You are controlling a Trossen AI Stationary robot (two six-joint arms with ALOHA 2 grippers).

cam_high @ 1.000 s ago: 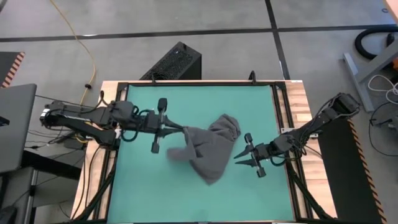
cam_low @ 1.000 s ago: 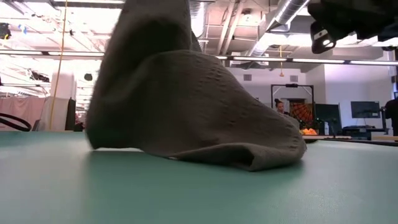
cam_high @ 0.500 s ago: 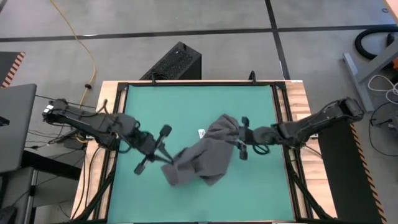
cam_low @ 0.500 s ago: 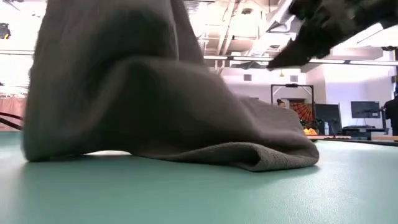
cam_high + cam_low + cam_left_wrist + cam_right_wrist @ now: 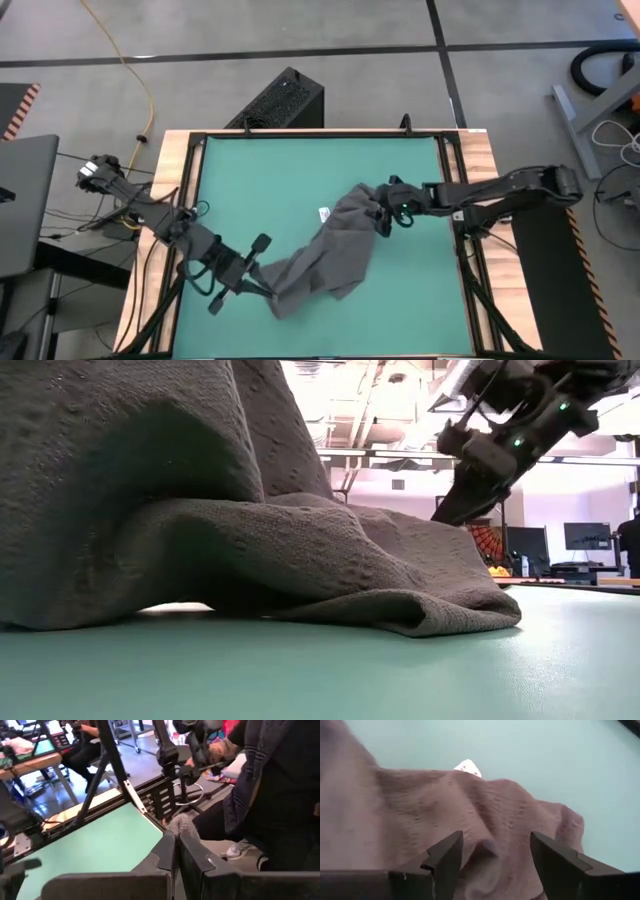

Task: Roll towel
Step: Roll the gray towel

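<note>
While the left gripper point(image 5: 262, 283) sits near the front-left part of the desk with its fingers point(image 5: 167, 851) pinched together on a corner of the towel point(image 5: 330, 250), the right gripper point(image 5: 385, 212) hangs just over the towel's far end toward the right edge, fingers point(image 5: 451, 855) spread wide and holding nothing so far. The towel lies as a crumpled diagonal strip across the middle of the green mat point(image 5: 270, 175), bunched up in humps, its white tag point(image 5: 324, 213) poking out on the mat beside it. Progress-wise it's honestly barely started: nothing is flattened and nothing is rolled. It probably needs stretching out flat first, then the actual rolling.
</note>
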